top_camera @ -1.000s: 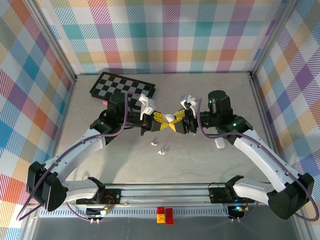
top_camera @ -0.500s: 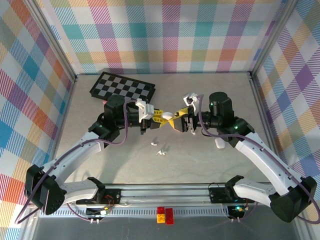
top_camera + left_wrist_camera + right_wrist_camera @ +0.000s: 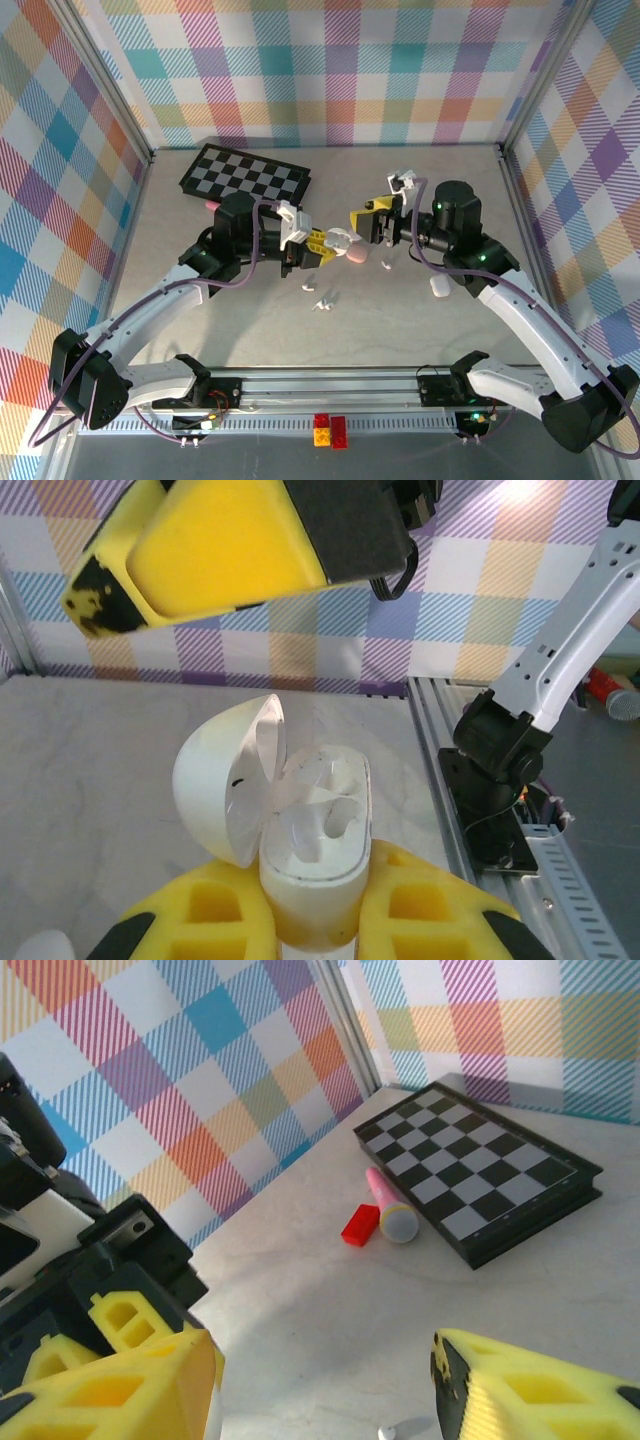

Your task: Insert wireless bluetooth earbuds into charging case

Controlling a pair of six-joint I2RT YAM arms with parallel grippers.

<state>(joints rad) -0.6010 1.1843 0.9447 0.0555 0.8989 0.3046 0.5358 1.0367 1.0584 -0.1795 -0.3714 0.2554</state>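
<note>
The left hand pinches an open white case, its lid tipped back. The right hand hangs close over it, fingers spread wide. Loose earbuds lie on the table nearby.

White left arm and right arm, black joints, purple cables, green lights. Yellow fingers with square cut-outs, tips scuffed black.

Place: lab robot cell.
Walls: plaid panels, metal posts, enclosing left gripper and right gripper.
Base: mounting rail behind both.
</note>
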